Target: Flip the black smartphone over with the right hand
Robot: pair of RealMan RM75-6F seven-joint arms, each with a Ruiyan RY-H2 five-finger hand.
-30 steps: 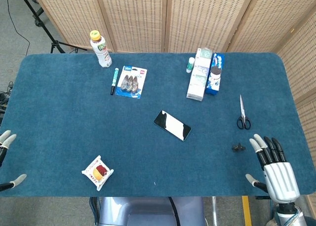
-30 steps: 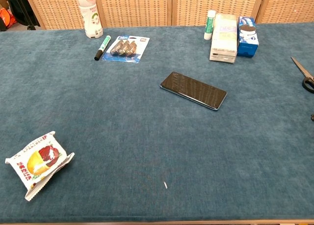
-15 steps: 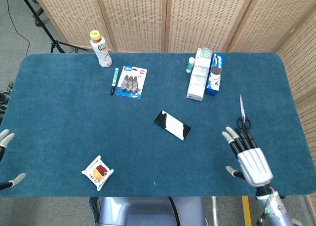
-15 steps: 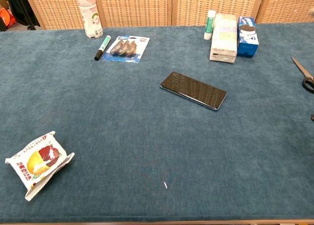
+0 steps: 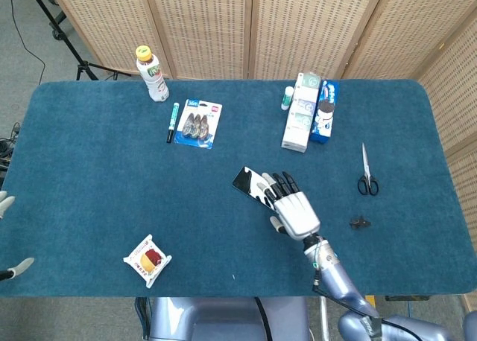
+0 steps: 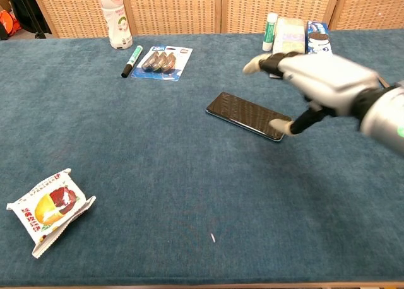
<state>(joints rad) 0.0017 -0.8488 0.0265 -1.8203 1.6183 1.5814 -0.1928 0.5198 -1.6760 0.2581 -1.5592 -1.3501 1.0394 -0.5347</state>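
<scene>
The black smartphone [image 5: 248, 182] [image 6: 247, 115] lies flat, glossy face up, near the middle of the blue table. My right hand [image 5: 292, 208] [image 6: 322, 81] hovers over the phone's right end with its fingers spread and nothing in them. In the head view it hides that end of the phone. In the chest view its thumb tip [image 6: 281, 126] sits right at the phone's right edge; contact cannot be made out. Only the fingertips of my left hand [image 5: 18, 267] show at the far left edge, spread apart and holding nothing.
At the back stand a bottle [image 5: 152, 73], a marker [image 5: 173, 122], a blister pack [image 5: 200, 123] and cartons [image 5: 302, 112]. Scissors [image 5: 366, 173] and a small black clip [image 5: 360, 222] lie to the right. A snack packet [image 5: 147, 260] lies front left.
My right hand has swept from the table's front right corner leftwards and now sits over the phone's right end. The phone has stayed put, and my left hand has shifted slightly to the left.
</scene>
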